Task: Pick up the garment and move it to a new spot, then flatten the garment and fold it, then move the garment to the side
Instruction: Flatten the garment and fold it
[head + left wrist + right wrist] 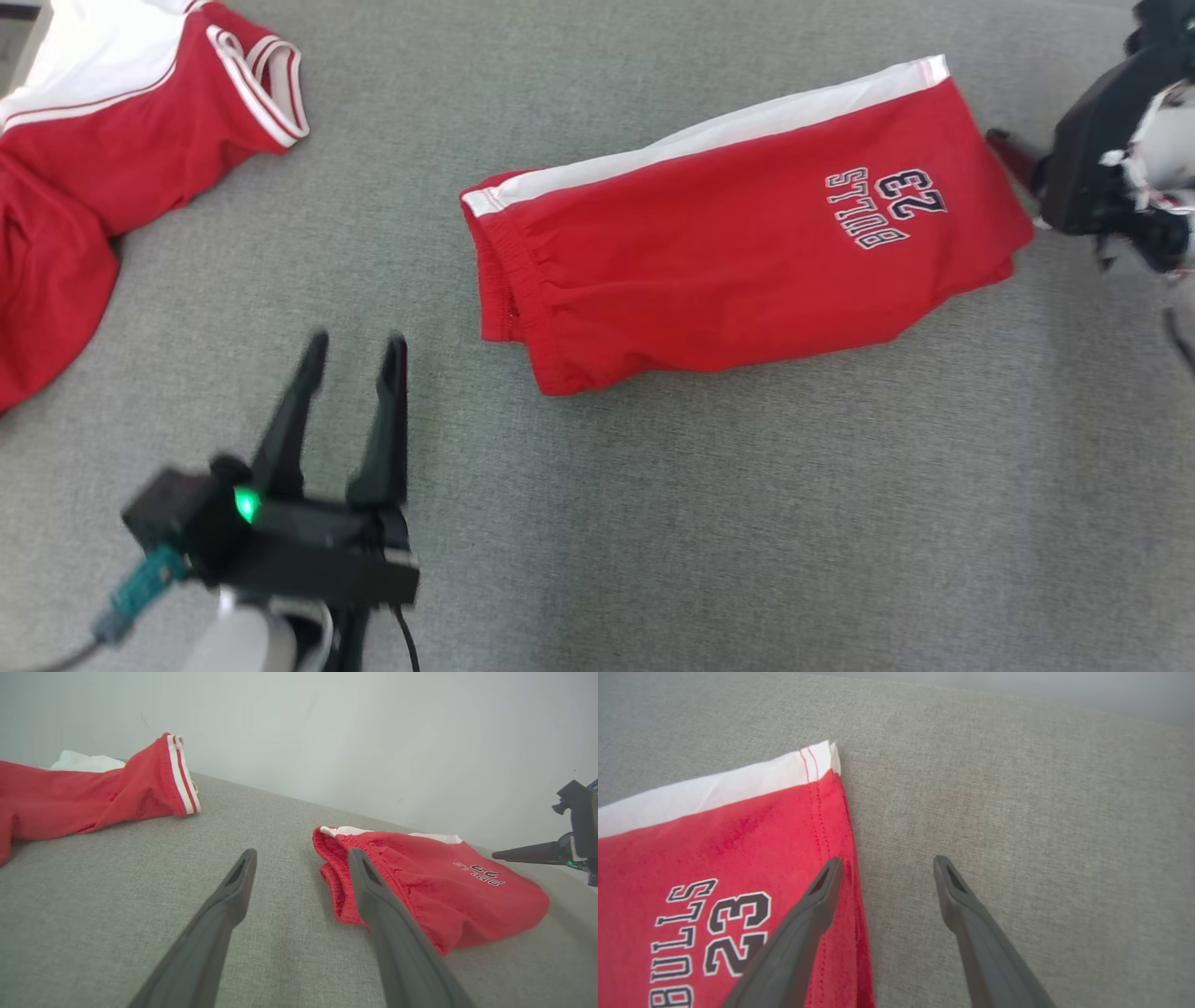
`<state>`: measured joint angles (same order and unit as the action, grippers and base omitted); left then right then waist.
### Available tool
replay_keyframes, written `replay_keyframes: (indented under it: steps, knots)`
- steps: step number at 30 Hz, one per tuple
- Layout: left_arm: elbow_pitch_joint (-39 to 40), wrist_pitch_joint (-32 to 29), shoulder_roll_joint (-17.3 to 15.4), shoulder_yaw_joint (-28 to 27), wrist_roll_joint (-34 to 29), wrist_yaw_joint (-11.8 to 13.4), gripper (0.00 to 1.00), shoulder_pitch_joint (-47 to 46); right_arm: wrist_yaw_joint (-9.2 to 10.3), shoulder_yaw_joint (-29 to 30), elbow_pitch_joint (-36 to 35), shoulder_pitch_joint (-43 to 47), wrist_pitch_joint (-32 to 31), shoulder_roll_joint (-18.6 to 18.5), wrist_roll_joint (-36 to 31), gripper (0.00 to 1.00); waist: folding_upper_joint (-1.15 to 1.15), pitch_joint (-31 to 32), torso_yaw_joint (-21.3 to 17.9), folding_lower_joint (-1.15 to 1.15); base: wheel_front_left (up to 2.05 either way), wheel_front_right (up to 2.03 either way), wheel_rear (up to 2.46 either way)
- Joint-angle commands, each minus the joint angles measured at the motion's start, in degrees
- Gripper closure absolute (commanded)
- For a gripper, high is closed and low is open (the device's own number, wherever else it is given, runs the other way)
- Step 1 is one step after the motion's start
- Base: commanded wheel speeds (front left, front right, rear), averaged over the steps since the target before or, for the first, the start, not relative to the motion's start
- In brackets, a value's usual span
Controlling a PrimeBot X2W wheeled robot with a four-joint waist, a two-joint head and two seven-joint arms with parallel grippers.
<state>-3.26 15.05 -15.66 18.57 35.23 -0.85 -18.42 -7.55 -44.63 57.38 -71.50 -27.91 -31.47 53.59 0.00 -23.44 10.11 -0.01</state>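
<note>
Flanking the folded shorts, left gripper and right gripper hold jaws spread, empty, likely staged for the side move.

The left gripper sits at the head view's lower left, fingers spread wide, pointing forward. The right gripper is likewise spread, apparently pointing inward, though blurred there.

The folded red mesh shorts bear a white side band and dark, white-outlined lettering; the red-and-white jersey, upper left, has striped trim; the grey woven cloth surface is plain.
</note>
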Motion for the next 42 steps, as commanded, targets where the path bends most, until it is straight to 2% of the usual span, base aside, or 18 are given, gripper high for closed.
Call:
replay_keyframes:
  steps: [1, 3, 9, 17, 18, 20, 21, 25, 34, 42]
  knots:
    - [1.30, 0.24, 0.28, 0.00, -0.61, 0.22, 0.00, 2.46, 0.13, 1.03, 1.90, 1.02, 0.23, 1.85, -0.55, 0.00, 0.00, -0.38, 0.53, 0.01, 0.00, 0.00, 0.00]
    - [2.95, 0.24, 0.92, -0.62, -0.78, 0.75, 0.00, 5.21, 0.13, 2.31, 5.08, 1.49, 0.79, 4.15, -1.63, 0.00, 0.00, -0.51, 1.01, 0.01, 0.00, 0.00, 0.00]
    - [4.23, 0.25, 1.76, -1.05, -1.22, 0.74, 0.00, 6.65, 0.13, 1.40, 10.49, 2.83, -1.48, 8.22, -5.16, 0.00, 0.00, -0.77, 1.45, 0.01, 0.00, 0.00, 0.00]
    - [3.16, 0.25, 2.34, -0.61, -0.64, -0.08, 0.00, 6.06, -0.16, -0.45, 12.33, 4.73, -2.82, 11.67, -8.52, 0.00, 0.00, -0.76, 0.96, 0.01, 0.00, 0.00, 0.00]
    - [3.01, 0.25, 2.40, -0.49, -0.63, -0.10, 0.00, 6.04, -0.16, -0.67, 12.56, 5.08, -2.67, 11.78, -9.11, 0.40, 0.00, -0.73, 0.89, 0.01, 0.00, 0.00, 0.00]
    - [2.84, 0.23, 2.49, -0.19, -0.59, -0.34, 0.00, 5.93, -0.15, -0.92, 12.88, 5.28, -1.27, 11.46, -10.06, 0.78, 0.00, -0.72, 0.79, 0.01, 0.00, 0.00, 0.00]
    - [2.73, 0.15, 2.52, -0.01, -0.59, -0.46, 0.00, 5.85, -0.14, -0.89, 12.95, 5.33, -0.54, 11.17, -10.49, 1.00, 0.00, -0.69, 0.77, 0.01, 0.00, 0.00, 0.00]
    - [2.21, -0.21, 2.49, 0.49, -0.49, -0.48, 0.00, 5.69, 0.18, 0.62, 14.60, 4.66, 2.94, 9.75, -11.65, 1.00, 0.00, -0.08, 0.61, 0.01, 0.00, 0.00, 0.00]
    - [1.10, -0.94, 2.03, 1.08, 0.16, -0.86, 0.00, 7.42, 0.19, 4.21, 16.23, 6.73, 8.23, 9.87, -11.25, 1.00, 0.00, 3.44, -1.09, 0.01, 0.00, 0.00, 0.00]
    - [1.20, -1.84, 1.70, 1.77, 0.57, 0.16, 0.00, 9.59, 0.19, 6.20, 16.31, 11.07, 13.48, 9.32, -10.98, 1.00, 0.00, 8.32, -3.29, 0.01, 0.00, 0.00, 0.00]
